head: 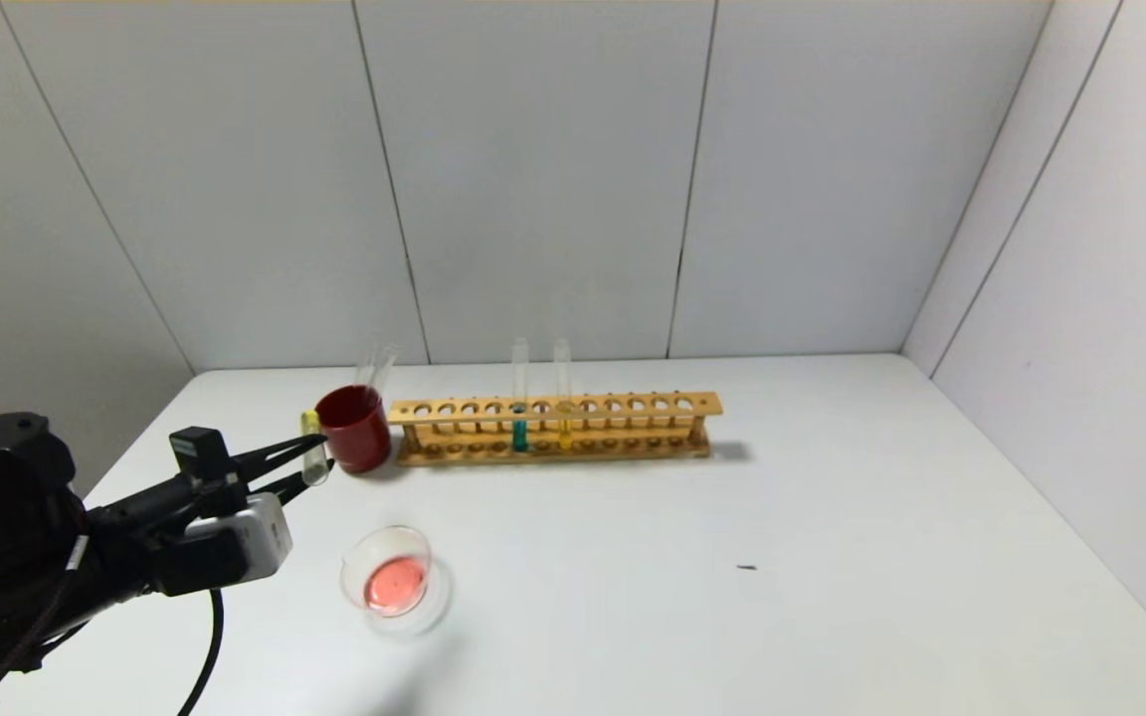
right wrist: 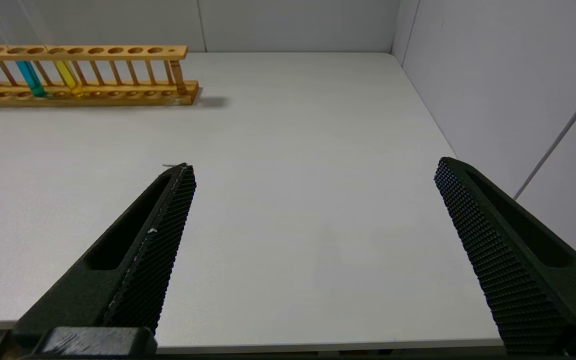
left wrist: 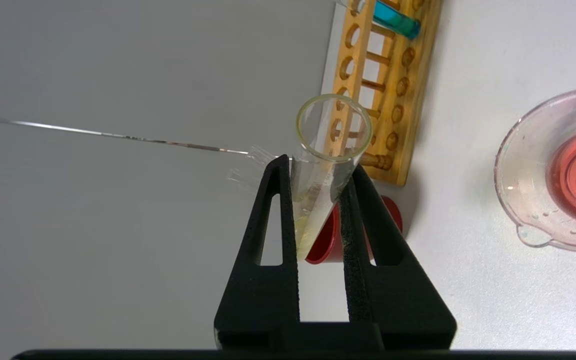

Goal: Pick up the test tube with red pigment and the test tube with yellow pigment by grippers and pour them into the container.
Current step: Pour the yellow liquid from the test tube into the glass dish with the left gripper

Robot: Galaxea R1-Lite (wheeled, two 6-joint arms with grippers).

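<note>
My left gripper (head: 322,453) is shut on the test tube with yellow pigment (head: 312,447) and holds it above the table, just left of the dark red cup. In the left wrist view the tube (left wrist: 313,200) sits tilted between the fingers (left wrist: 268,235), open mouth towards the camera, with pale yellow liquid low inside. The container, a clear glass dish (head: 354,557) with a pouring lip, lies in front of the gripper with pink-red liquid in it; it also shows in the left wrist view (left wrist: 523,165). No tube with red liquid shows. My right gripper (right wrist: 314,165) is open and empty over bare table.
A dark red cup (head: 354,430) holds empty clear tubes (head: 376,363). A wooden rack (head: 633,408) behind the dish holds a teal tube (head: 519,423) and a second yellow tube (head: 564,418). Grey walls close the back and right. A small dark speck (head: 747,568) lies mid-table.
</note>
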